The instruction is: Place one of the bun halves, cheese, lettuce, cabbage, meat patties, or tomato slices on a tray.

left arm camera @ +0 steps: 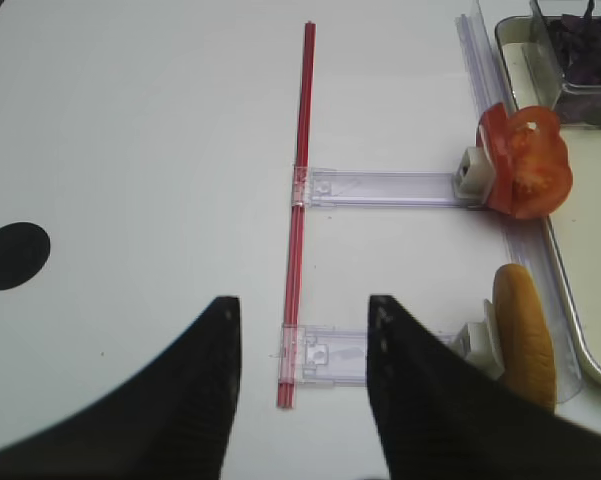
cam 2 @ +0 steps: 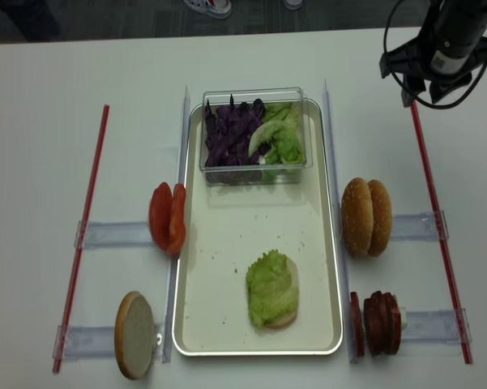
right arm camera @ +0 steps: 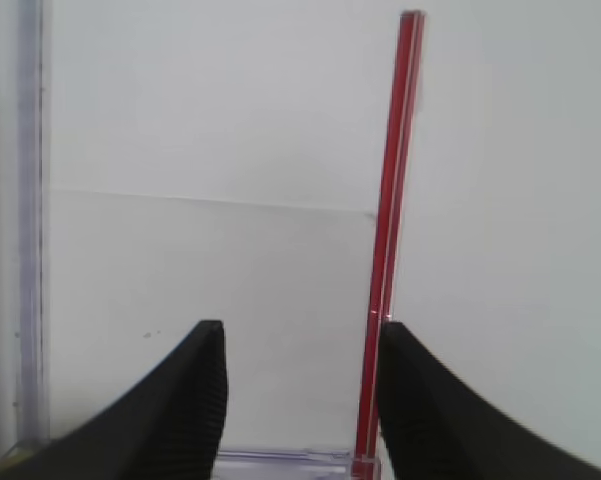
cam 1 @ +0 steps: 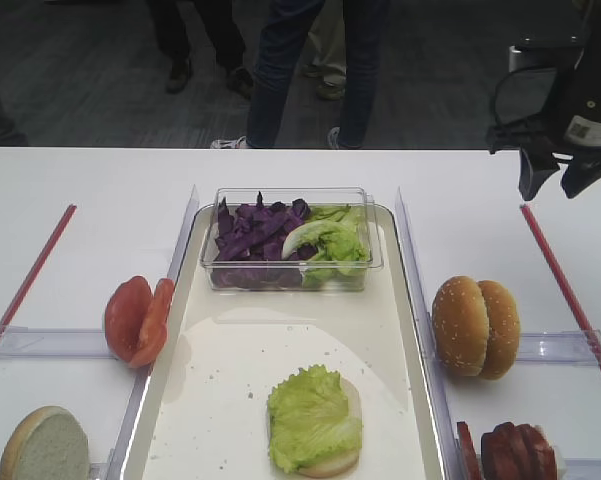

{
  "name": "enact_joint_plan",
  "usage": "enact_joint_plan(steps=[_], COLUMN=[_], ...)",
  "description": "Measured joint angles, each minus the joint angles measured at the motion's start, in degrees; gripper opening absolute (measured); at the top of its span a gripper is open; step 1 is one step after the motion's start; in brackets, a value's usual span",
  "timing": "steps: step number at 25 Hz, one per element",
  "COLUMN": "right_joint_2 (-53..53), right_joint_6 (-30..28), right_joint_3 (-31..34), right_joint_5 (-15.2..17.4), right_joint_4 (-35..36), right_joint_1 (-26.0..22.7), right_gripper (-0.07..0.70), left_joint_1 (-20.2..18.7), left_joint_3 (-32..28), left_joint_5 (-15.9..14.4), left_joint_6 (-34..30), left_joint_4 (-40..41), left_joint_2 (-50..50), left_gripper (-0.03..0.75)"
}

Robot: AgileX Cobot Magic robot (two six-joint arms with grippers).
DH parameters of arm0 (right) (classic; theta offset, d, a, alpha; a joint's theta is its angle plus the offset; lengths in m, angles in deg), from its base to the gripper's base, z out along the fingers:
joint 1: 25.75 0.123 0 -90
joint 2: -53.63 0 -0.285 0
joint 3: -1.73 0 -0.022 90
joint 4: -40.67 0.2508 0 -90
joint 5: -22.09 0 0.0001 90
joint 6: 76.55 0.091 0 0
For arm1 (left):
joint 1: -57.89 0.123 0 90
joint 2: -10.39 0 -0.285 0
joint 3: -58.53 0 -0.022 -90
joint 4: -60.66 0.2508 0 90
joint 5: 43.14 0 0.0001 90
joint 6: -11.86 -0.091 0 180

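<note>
Right gripper (cam 1: 550, 185) spread and empty, hovering at table's far right corner; tray (cam 2: 227, 324) with bun half under lettuce (cam 2: 271, 285) sits well inward and nearer; likely between placements, with meat patties (cam 2: 378, 321) beside the tray on its right.

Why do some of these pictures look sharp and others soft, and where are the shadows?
Both high views are fairly sharp; in the first, shade covers the tray beside a bright patch. In the right wrist view the black fingers blur. The left wrist view shows the tomato slices clearly.
</note>
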Motion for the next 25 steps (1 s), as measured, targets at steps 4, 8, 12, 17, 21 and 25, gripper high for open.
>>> enact_joint_plan(steps=[4, 8, 12, 17, 21, 25], right_joint_2=[0.0, -0.9, -3.6, -7.7, -12.9, -17.4], right_joint_6=[0.5, 0.5, 0.5, 0.5, 0.5, 0.5], right_joint_3=[0.0, 0.2, 1.0, 1.6, 5.2, 9.8], right_joint_5=[0.5, 1.0, 2.5, 6.1, 6.5, 6.2], right_joint_4=[-0.1, -0.1, -0.1, -0.1, -0.5, -0.6], right_joint_1=[-1.2, -1.3, -1.3, -1.3, -1.3, -1.3], right_gripper=[0.384, 0.384, 0.383, 0.340, 0.329, 0.328], left_joint_1=[0.0, 0.0, 0.0, 0.0, 0.0, 0.0], left_joint_3=[0.0, 0.0, 0.0, 0.0, 0.0, 0.0], left_joint_5=[0.0, 0.0, 0.0, 0.0, 0.0, 0.0], left_joint_6=[0.0, 0.0, 0.0, 0.0, 0.0, 0.0], left_joint_4=[0.0, 0.0, 0.0, 0.0, 0.0, 0.0], left_joint_2=[0.0, 0.0, 0.0, 0.0, 0.0, 0.0], left_gripper=[0.288, 0.288, 0.288, 0.288, 0.288, 0.288])
